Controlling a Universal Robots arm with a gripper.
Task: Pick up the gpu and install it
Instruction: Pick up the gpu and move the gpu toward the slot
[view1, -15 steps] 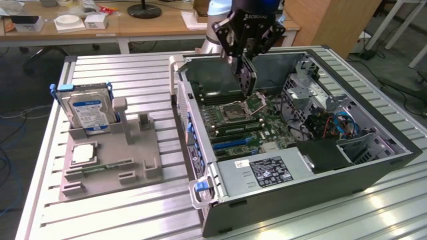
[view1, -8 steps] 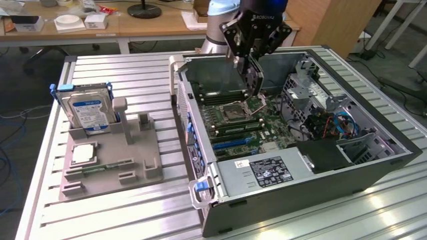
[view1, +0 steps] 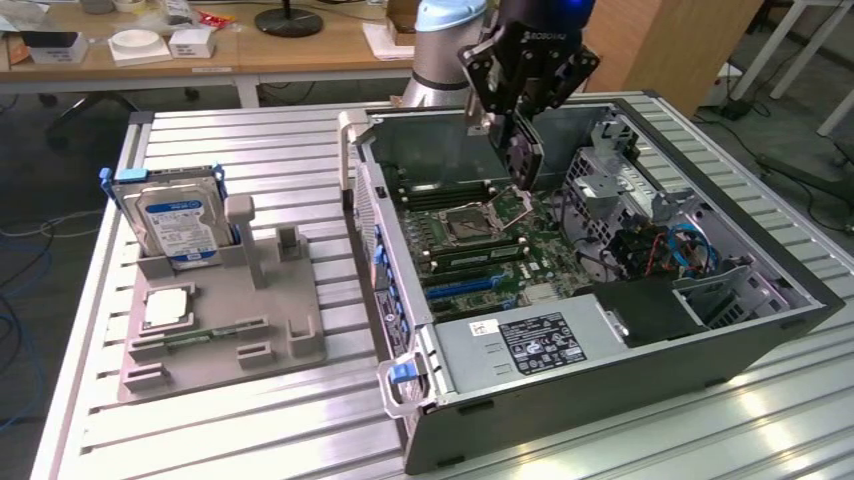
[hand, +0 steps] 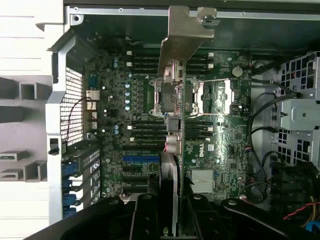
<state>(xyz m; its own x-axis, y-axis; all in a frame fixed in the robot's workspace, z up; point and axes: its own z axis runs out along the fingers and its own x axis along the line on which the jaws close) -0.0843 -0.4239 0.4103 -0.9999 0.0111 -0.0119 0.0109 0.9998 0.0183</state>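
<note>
The hand's (hand: 172, 212) black fingers (hand: 145, 215) are pressed against the two faces of the gpu (hand: 170, 170), pinching it edge-on. The card's long axis leads away from the fingers, and its silver bracket (hand: 182, 35) is at the far end.

In the exterior view the hand (view1: 521, 120) sits over the open computer case (view1: 601, 380). The gpu (view1: 523, 155) hangs below it as a dark, slightly tilted slab above the motherboard (view1: 494, 250), near the processor socket (view1: 478, 215). It looks clear of the board, not seated.

The blue expansion slot (hand: 140, 159) lies beside the card, and its length appears to run across the card's axis rather than along it.

On the slatted surface (view1: 240, 430), toward the exterior view's left, a grey fixture (view1: 214, 340) holds a hard drive (view1: 174, 225) upright, well apart from the case.
</note>
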